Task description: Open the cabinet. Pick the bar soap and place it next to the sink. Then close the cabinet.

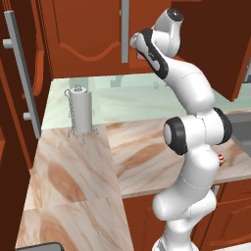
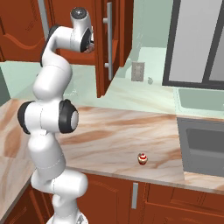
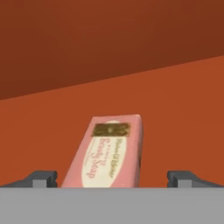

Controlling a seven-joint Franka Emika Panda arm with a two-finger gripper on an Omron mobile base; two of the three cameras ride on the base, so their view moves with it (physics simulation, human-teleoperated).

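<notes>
Reaching: the white arm stretches up from the base with its hand inside the open cabinet, above the counter.
Tall unit: at 9 o'clock in the left base view, a dark-brown unit carries a long grey handle.
Paper-towel holder: a wire stand with a white roll sits on the counter at about 10 o'clock from the arm's elbow, well apart from it.
Counter: marbled beige stone runs across both base views.
Cabinet: its reddish-brown door hangs swung outward in the right base view, the grey bar handle upright on it.
Gripper: in the hand view the gripper shows two dark fingertips set far apart at 7 and 5 o'clock, wide open.
Bar soap: a pink wrapped block lies on the cabinet's red-brown shelf, at 12 o'clock from the gap between the tips, tilted slightly toward 1 o'clock; whether the tips touch it cannot be told.
Cupcake-like item: a small red-and-white piece stands near the counter's front edge, at 9 o'clock from the sink.
Sink: the dark grey basin is set into the stone at 3 o'clock in the right base view.
</notes>
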